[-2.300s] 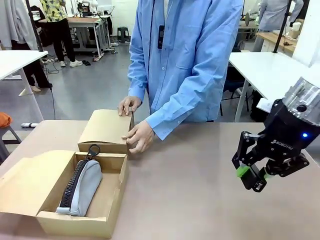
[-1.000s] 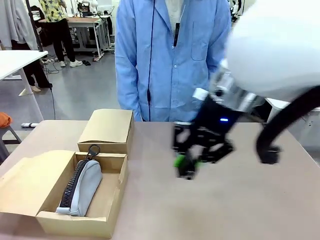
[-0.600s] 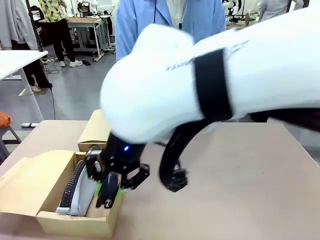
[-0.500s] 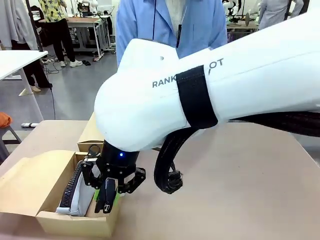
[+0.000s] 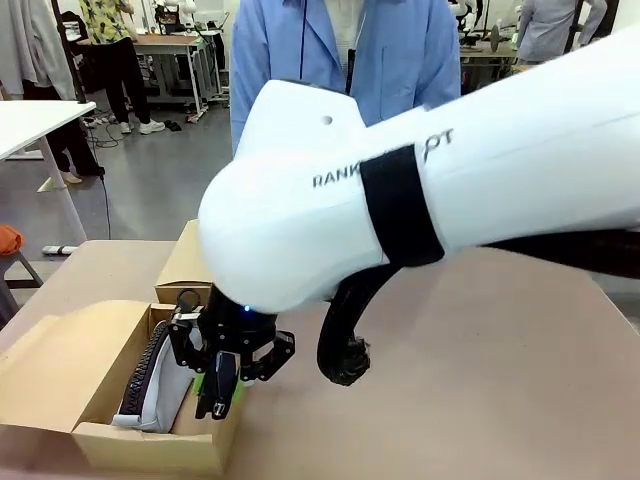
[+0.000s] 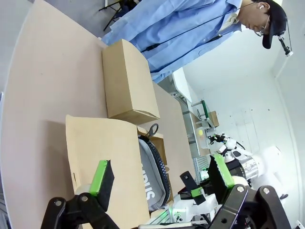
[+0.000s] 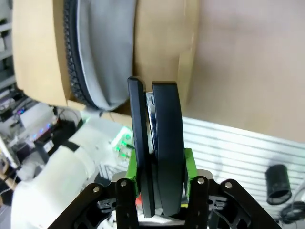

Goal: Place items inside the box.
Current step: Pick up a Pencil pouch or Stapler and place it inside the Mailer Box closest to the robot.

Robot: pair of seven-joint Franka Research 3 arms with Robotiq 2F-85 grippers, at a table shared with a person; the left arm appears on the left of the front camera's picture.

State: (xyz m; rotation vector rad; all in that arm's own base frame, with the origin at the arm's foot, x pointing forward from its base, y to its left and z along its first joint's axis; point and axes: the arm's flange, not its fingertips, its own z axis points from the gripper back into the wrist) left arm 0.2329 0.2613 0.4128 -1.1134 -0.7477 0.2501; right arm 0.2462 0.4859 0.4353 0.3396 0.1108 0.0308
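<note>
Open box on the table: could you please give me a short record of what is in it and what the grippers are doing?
Open box: holds grey pencil case
Right gripper: shut on black stapler, above the gap beside the case
Left gripper: open, empty
Closed box: just behind the open one
Person: standing at far side
</note>
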